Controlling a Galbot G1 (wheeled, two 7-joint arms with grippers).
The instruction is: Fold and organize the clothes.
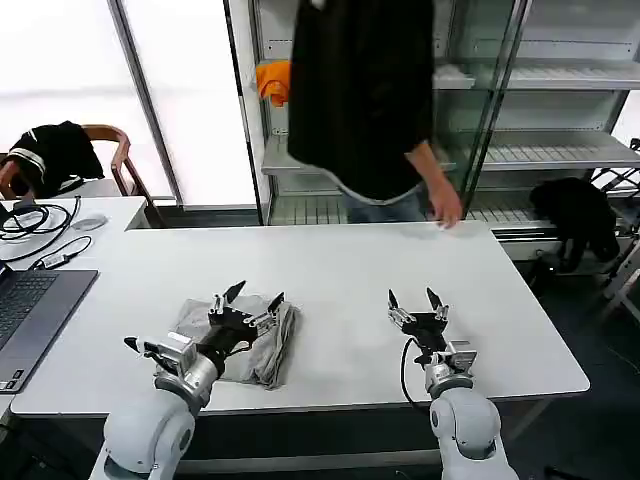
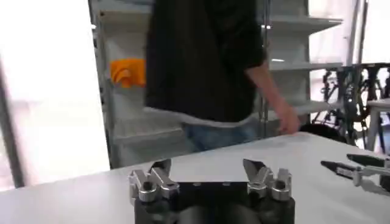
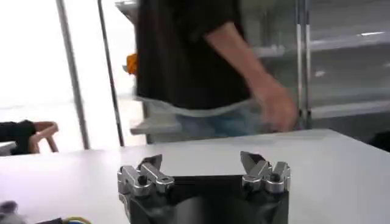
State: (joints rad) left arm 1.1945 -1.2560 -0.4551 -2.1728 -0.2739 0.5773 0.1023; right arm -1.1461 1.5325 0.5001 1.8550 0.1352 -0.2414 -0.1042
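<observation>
A light grey shirt [image 1: 240, 335] lies folded in a compact bundle on the white table [image 1: 340, 260], near the front edge at the left. My left gripper [image 1: 255, 296] hovers over the bundle's far side, open, with nothing between its fingers; the left wrist view shows the same gripper [image 2: 207, 167] with its jaws wide apart over bare tabletop. My right gripper [image 1: 412, 297] is open and empty over the table to the right of the shirt, and in the right wrist view this gripper [image 3: 201, 164] is spread wide. A corner of grey cloth [image 3: 6, 210] shows at the edge.
A laptop [image 1: 30, 310], cables [image 1: 35, 225] and a mouse [image 1: 88, 222] sit on the side desk at left. A chair with a black garment [image 1: 55, 155] stands behind it. Shelves hold an orange garment [image 1: 272, 80]. Another black garment [image 1: 580, 215] lies at the right.
</observation>
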